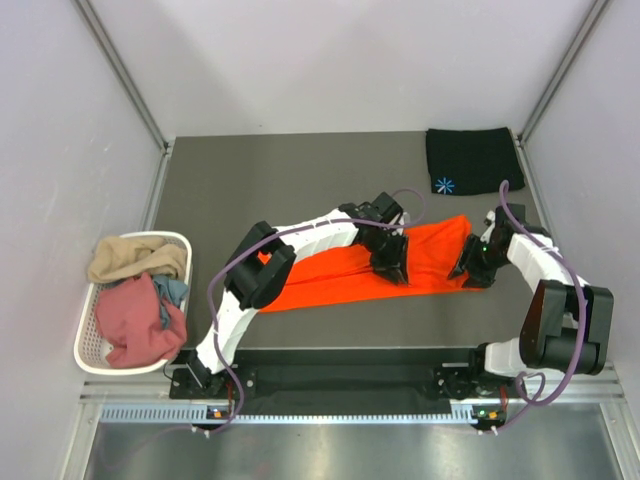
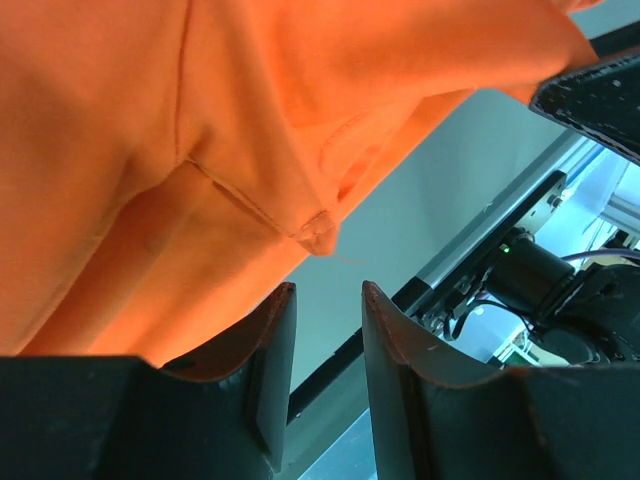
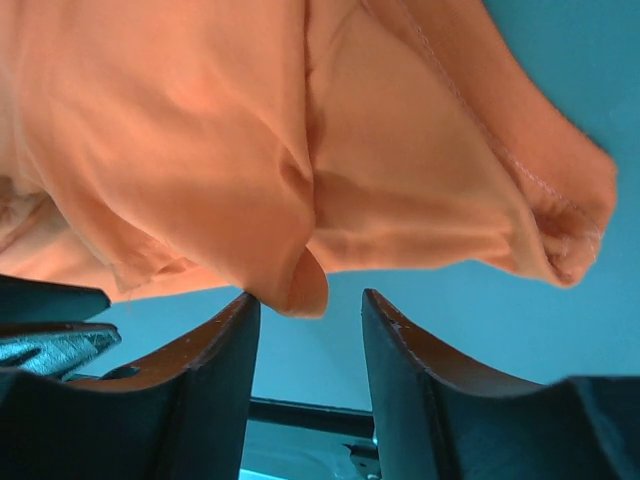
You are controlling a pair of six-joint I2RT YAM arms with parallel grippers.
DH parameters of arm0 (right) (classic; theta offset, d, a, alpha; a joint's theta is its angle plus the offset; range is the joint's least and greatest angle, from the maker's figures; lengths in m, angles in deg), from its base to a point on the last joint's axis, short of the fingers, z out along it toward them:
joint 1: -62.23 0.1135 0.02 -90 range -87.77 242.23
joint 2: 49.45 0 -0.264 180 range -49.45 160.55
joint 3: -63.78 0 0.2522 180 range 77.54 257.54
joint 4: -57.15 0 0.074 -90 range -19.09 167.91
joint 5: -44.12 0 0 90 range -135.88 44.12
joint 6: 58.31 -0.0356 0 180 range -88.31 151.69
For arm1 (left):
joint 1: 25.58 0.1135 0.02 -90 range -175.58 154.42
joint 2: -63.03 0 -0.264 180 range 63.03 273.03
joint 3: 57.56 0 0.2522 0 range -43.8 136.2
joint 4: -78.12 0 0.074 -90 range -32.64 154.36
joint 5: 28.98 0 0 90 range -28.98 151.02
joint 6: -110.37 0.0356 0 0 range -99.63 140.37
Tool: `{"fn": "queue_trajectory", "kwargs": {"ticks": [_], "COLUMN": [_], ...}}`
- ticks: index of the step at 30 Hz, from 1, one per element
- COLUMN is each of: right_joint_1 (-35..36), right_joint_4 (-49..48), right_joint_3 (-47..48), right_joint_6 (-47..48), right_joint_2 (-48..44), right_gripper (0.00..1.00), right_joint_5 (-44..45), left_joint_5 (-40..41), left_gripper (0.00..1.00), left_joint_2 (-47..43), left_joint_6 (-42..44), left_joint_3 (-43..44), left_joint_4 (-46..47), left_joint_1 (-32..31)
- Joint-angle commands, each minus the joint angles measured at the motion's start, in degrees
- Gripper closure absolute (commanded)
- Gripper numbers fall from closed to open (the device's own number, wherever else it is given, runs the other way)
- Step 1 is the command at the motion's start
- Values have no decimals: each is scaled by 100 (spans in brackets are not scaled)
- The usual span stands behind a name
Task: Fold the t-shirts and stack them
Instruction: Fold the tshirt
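**Orange shirt mid-fold, both pincers hovering at the cloth**

So the orange t-shirt (image 1: 330, 278) is lying stretched out across the middle of the table (image 1: 300, 180), kind of a long rumpled band and not a tidy rectangle yet. The left pincer (image 2: 328, 290) has reached over to the middle of it and the right pincer (image 3: 305, 300) sits at its right end. My guess is that's so each can grab an edge and flip the cloth over together.

Both are spread with nothing in the gap. On the left, a stitched hem corner (image 2: 318, 236) hangs just ahead of the fingertips. On the right, a fold of the cloth droops right down to the tip of one finger, maybe touching it, but it isn't pinched.

The black t-shirt (image 1: 470, 158) with the blue starburst is already folded at the far right corner, presumably the start of the stack. A tan shirt (image 1: 135, 257) and a pink shirt (image 1: 140, 325) wait in the white basket (image 1: 88, 362) on the left.

Hard to tell: the arms cover part of the orange shirt from above, so I can't say which end is the collar, and there's something bluish tucked in the basket I can't identify.
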Motion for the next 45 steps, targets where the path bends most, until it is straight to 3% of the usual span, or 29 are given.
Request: {"fn": "queue_trajectory", "kwargs": {"ticks": [1, 10, 14, 24, 31, 32, 36, 39, 45], "right_joint_1": [-24, 90, 196, 319, 319, 319, 319, 319, 302], "right_joint_4": [-404, -492, -536, -545, -422, -361, -80, 183, 527], "right_joint_3": [-46, 24, -3, -20, -20, 6, 225, 383, 551], "right_joint_6": [18, -70, -131, -175, -184, -193, -237, -263, -325], "right_joint_2": [-25, 54, 63, 116, 28, 10, -86, -139, -130], "right_gripper": [55, 57, 57, 63, 81, 83, 94, 97, 99], "right_joint_5": [-135, -144, -126, -73, -82, -91, -152, -196, -39], "left_joint_5": [-105, -17, -78, -131, -8, 18, 290, 361, 326], "left_gripper": [62, 59, 53, 55, 72, 80, 95, 100, 100], "left_joint_2": [-50, -67, 38, 433, 496, 487, 329, 241, 91], "left_joint_6": [-136, -232, -356, -584, -523, -488, -286, -224, -163], "left_joint_3": [274, 213, 239, 318, 468, 511, 547, 529, 336], "left_joint_4": [135, 91, 152, 135, 108, 65, -146, -278, -384], "left_joint_1": [34, 34, 34, 34, 34, 34, 34, 34, 34]}}
